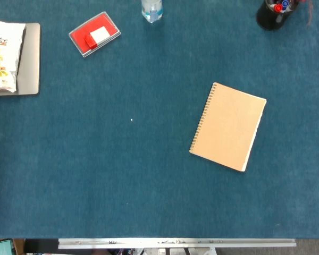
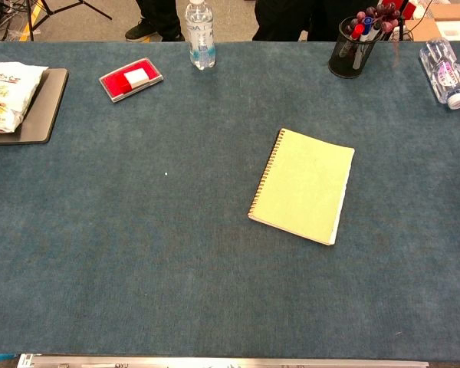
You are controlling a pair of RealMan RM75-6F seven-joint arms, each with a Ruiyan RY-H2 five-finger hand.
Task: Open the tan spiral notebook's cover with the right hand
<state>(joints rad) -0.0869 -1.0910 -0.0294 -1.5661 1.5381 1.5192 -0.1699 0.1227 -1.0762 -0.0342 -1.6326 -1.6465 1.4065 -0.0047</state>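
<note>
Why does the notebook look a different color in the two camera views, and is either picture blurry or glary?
In the head view the closed notebook reads tan on a saturated blue table; in the chest view it shifts to yellow-green on greyer cloth, likely a white-balance difference. Both views are sharp, evenly lit, with soft shadows and no glare.

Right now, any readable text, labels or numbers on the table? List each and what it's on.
Nothing reads cleanly in either view.
White snack bag on the grey tray: large red characters, blurred, not legible.
Lying clear plastic bottle: pink label, too small to read.
Upright clear plastic bottle: pale label, unreadable.
Tan spiral notebook: plain cover, no text.
Red box with white block: no visible text.
</note>
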